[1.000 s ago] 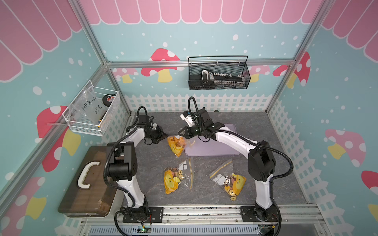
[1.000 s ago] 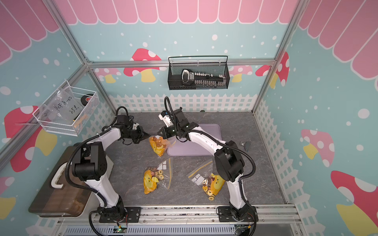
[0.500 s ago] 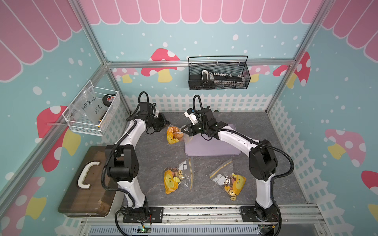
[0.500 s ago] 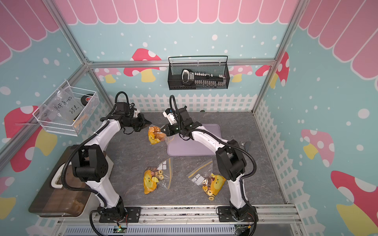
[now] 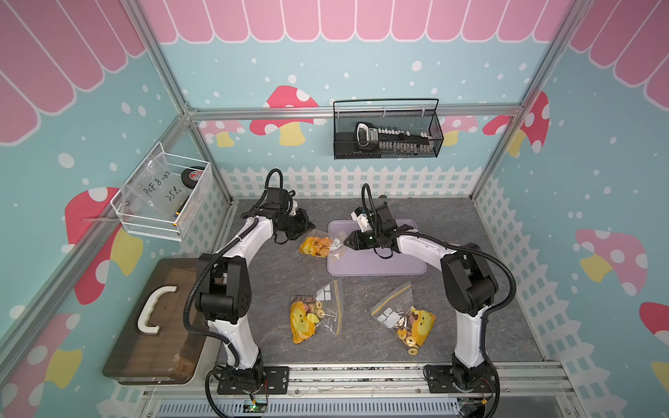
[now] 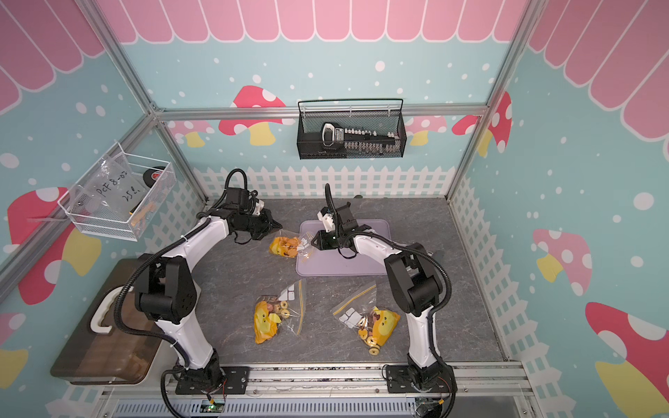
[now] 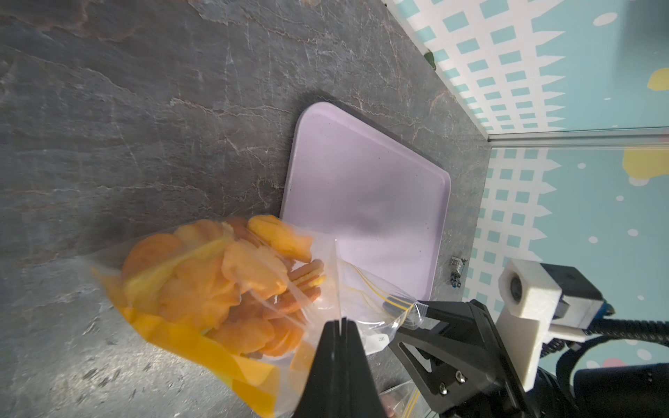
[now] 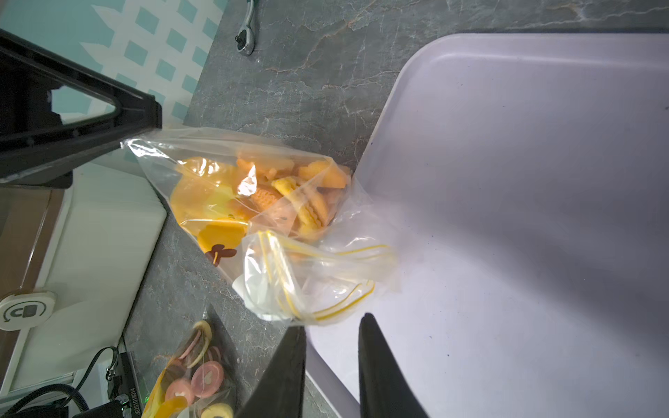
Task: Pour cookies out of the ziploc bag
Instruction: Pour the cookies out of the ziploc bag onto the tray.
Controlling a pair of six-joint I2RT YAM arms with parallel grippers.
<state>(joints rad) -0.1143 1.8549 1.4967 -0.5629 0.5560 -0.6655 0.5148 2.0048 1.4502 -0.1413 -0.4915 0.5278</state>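
We see the L gripper (image 7: pixel 340 320) pinched shut on a corner of the bag (image 5: pixel 318 246), whose mouth end lies over the tray (image 5: pixel 380 266) edge. Cookies (image 7: pixel 217 289) are all inside the bag. R gripper (image 8: pixel 331 322) fingers are parted just beside the zip edge, gripping nothing.

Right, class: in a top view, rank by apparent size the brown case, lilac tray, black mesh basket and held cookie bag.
Largest: brown case.
Next: lilac tray and black mesh basket look alike; the basket hangs nearer the camera, so unranked.
Smallest: held cookie bag.
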